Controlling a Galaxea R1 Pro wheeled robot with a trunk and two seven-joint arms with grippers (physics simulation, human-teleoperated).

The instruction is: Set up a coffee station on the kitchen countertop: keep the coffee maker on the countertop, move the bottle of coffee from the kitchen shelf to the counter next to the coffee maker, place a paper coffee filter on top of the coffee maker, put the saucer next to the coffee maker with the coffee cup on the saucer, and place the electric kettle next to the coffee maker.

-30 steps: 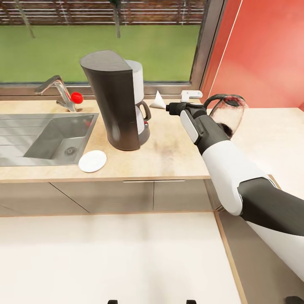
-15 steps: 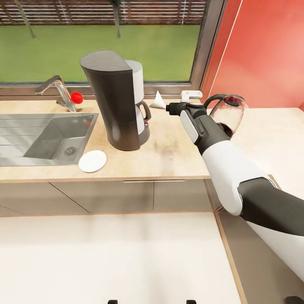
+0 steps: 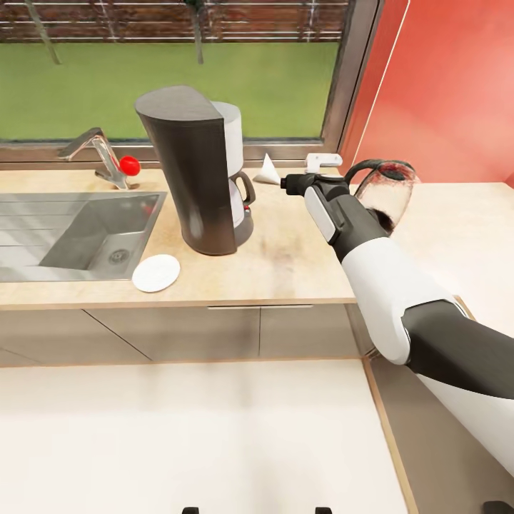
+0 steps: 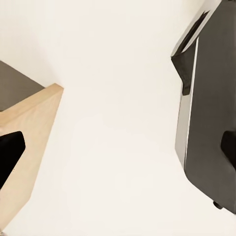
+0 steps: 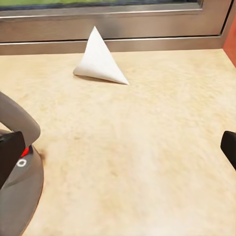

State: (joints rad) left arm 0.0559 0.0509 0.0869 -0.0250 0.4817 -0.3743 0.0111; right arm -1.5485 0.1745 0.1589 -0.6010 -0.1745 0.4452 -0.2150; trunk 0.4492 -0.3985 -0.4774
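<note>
The right gripper point(image 3: 287, 183) hangs low over the countertop point(image 3: 285, 257), aimed at the paper filter point(image 3: 268, 170). In the right wrist view its two dark fingertips point(image 5: 11, 152) sit far apart at the picture edges with bare worktop between them: the claw is wide open and holds nothing. The left gripper's claw width cannot be told from the left wrist view; nothing appears in its grasp.

Positions, head view, taking the coffee maker point(image 3: 196, 171) as dial centre:
- Paper filter: about 3 o'clock, resting on the worktop near the window sill, well short of its target on the flat top.
- Saucer point(image 3: 156, 273): about 7 o'clock, near the counter's front edge.
- Kettle point(image 3: 384, 193): about 3 o'clock, beyond the right forearm, partly hidden by it.
- Sink point(image 3: 86, 232): about 9 o'clock.

Hazards:
1. The filter is thin and light. A closing claw would likely crush or flatten the cone, or push it against the sill instead of gripping it.
2. The forearm lies just beside the kettle; a sideways swing could knock it.
3. The coffee maker base point(image 5: 17, 191) stands near one fingertip; a lift toward the top could strike the machine.

Containers: the sink basin shows no contents. The saucer carries no cup. The kettle's glass shows reddish tints, probably wall reflections; contents cannot be told.
</note>
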